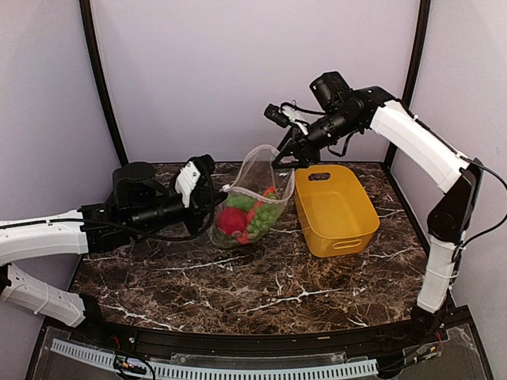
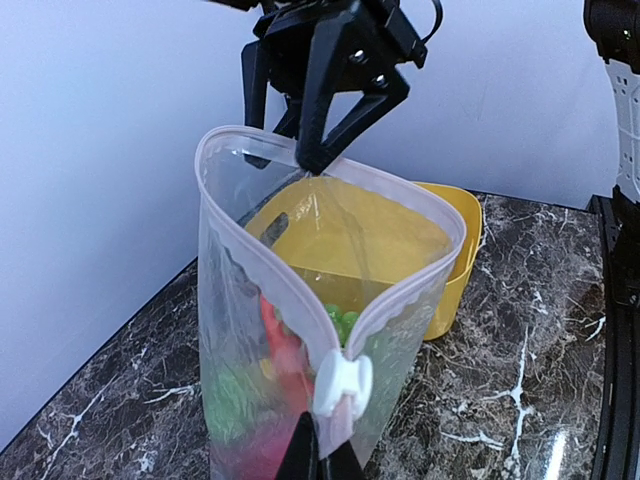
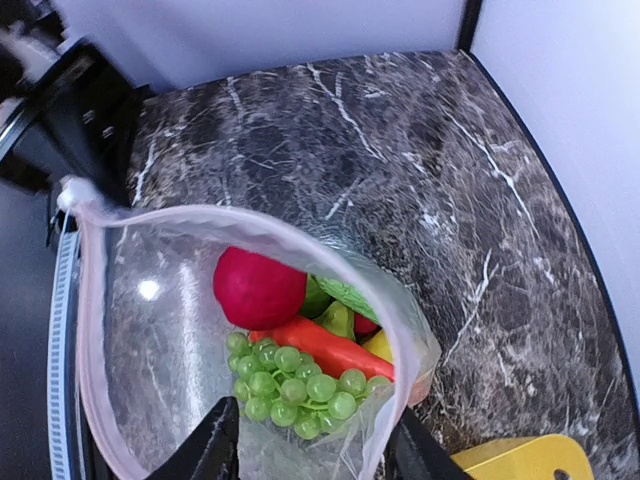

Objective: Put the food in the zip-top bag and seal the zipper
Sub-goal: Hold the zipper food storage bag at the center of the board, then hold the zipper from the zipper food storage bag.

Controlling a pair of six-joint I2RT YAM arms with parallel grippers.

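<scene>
The clear zip-top bag [image 1: 253,194] stands on the marble table with its mouth open. The food [image 1: 242,218] lies inside: a red round one [image 3: 258,288], green grapes [image 3: 300,385], a red pepper [image 3: 335,350], a yellow piece [image 3: 380,345] and green ones [image 3: 345,295]. The pale zipper [image 2: 275,275] rings the mouth, and its white slider [image 2: 342,385] sits at the near corner. My left gripper [image 2: 322,462] is shut on the bag's corner just under the slider. My right gripper [image 3: 312,455] is open at the far rim, one finger within the mouth outline and one outside it.
The yellow basket [image 1: 337,210] stands right of the bag and just behind it in the left wrist view [image 2: 455,270]; no food shows in it. Dark marble table [image 1: 261,285] extends in front. Walls close in behind and on the right.
</scene>
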